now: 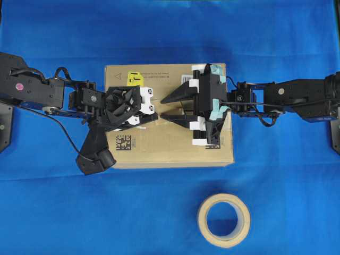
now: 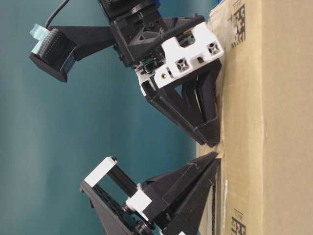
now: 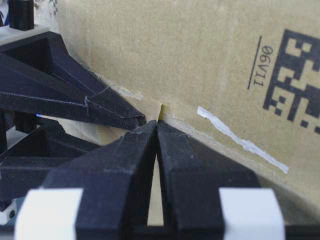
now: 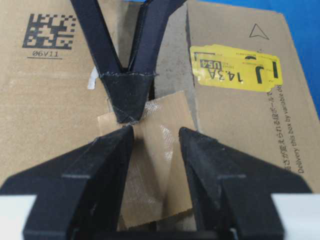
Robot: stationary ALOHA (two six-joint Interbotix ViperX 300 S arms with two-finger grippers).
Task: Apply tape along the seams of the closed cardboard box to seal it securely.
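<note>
Left claw (image 4: pixel 127 100) clenched, tips pressed onto the tape (image 4: pixel 155 165) over the seams (image 4: pixel 170 75). Right claw (image 4: pixel 156 145) released, jaws spread either side of the same tan patch, tips nearly touching the left's. Tape flat at the centre of the cardboard box (image 1: pixel 159 146), on the blue table (image 1: pixel 53 212). Yellow sticker (image 1: pixel 134 78) at 11 o'clock from the tape, square code (image 1: pixel 123 142) at 7. Beige roll (image 1: pixel 223 219) on the table at 5 o'clock, apart from the box.
</note>
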